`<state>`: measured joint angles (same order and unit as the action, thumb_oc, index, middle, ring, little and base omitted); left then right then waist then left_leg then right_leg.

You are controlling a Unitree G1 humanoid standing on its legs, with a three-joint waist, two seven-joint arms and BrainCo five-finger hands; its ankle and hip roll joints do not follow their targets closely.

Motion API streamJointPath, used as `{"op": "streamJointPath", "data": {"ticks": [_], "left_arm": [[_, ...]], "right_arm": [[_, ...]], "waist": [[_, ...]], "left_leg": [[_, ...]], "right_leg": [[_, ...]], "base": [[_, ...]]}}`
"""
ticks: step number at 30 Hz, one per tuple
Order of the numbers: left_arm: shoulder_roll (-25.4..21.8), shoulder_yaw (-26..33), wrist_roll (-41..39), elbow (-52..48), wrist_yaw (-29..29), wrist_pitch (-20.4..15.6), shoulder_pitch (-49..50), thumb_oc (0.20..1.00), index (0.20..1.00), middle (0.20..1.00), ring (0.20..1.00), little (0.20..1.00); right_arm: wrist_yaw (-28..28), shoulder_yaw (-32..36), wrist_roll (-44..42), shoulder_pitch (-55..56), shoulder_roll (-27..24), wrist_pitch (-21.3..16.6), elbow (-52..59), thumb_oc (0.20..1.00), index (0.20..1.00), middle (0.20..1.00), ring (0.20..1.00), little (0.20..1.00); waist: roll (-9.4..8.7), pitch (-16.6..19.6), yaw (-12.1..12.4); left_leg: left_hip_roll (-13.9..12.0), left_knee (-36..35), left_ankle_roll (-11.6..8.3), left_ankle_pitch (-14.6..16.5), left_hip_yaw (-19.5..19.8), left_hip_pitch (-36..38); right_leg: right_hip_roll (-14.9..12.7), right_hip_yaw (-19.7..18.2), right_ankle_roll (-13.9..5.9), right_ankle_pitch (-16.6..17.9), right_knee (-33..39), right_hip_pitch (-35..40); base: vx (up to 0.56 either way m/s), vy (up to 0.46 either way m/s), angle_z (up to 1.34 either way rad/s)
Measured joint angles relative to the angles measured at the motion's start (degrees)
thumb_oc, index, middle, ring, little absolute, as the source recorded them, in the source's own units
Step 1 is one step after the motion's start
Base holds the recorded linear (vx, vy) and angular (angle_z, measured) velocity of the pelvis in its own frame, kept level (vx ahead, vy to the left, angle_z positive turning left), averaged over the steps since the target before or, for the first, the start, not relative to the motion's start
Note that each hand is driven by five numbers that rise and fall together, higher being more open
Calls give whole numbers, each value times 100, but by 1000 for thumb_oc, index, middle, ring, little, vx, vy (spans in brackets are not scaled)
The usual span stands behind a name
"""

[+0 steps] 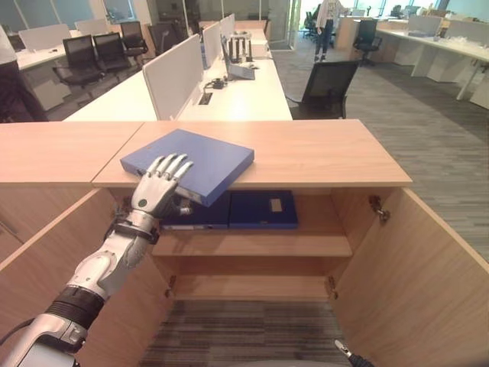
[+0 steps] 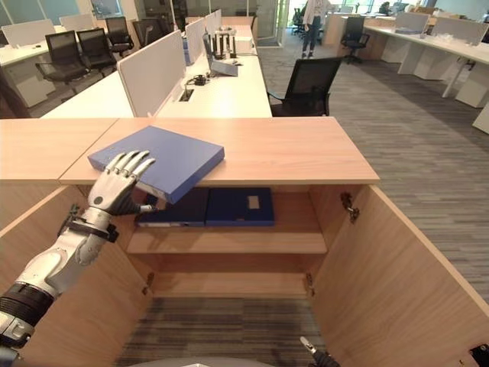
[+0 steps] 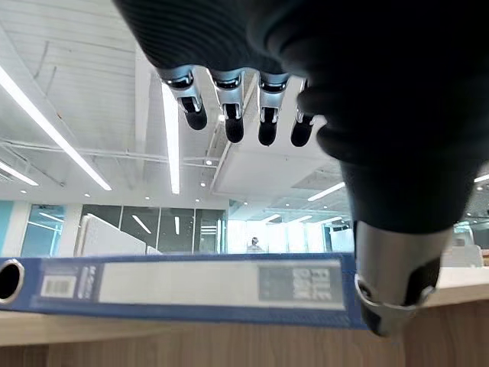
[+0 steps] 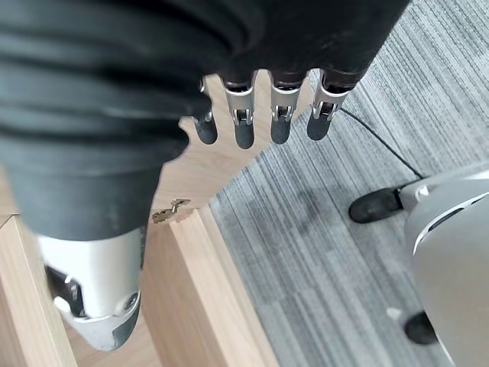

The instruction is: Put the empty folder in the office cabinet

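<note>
A blue folder (image 1: 205, 159) lies flat on the wooden cabinet top (image 1: 328, 153), its near corner jutting out over the front edge. My left hand (image 1: 157, 191) is at that corner with straight, spread fingers above the cover and the thumb under the overhang. In the left wrist view the fingers (image 3: 233, 126) hover just above the folder's labelled spine (image 3: 191, 284), with the thumb (image 3: 393, 283) in front of it. The cabinet stands open; two dark blue folders (image 1: 263, 208) lie on its upper shelf (image 1: 252, 243). My right hand (image 4: 243, 122) hangs low with straight fingers over the carpet.
Both cabinet doors are swung wide, the right door (image 1: 416, 267) and the left door (image 1: 46, 260) flanking the opening. Behind the cabinet run white desks with dividers (image 1: 172, 73) and black office chairs (image 1: 328, 84). A person (image 1: 328, 23) stands far back.
</note>
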<state>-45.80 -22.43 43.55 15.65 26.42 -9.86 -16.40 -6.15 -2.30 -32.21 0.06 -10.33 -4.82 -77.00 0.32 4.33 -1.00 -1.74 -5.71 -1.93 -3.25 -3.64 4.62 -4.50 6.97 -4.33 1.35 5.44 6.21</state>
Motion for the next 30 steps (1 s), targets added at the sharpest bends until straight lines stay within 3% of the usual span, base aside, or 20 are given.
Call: {"op": "streamJointPath", "data": {"ticks": [12,30], "left_arm": [[106,-1144,259,953,-117,119,-1129,1000,1000,1000,1000,1000],[221,-1186,269,1365,-117,303,-1340,1000,1000,1000,1000,1000]], "right_arm": [[0,-170,-36,-35,-91,-3,2,1000,1000,1000,1000,1000],[56,-228,-36,-28,-119,0,8,1000,1000,1000,1000,1000]], "waist": [[34,26,-85],[71,54,-178]], "left_leg": [[-1,3,23,-13,-42,17],[-7,1,31,15,-165,61]], "right_leg": [[12,-35,12,20,0,-4],[9,-154,-7,31,-1,-15]], "base": [[0,1,0],[2,2,-2]]}}
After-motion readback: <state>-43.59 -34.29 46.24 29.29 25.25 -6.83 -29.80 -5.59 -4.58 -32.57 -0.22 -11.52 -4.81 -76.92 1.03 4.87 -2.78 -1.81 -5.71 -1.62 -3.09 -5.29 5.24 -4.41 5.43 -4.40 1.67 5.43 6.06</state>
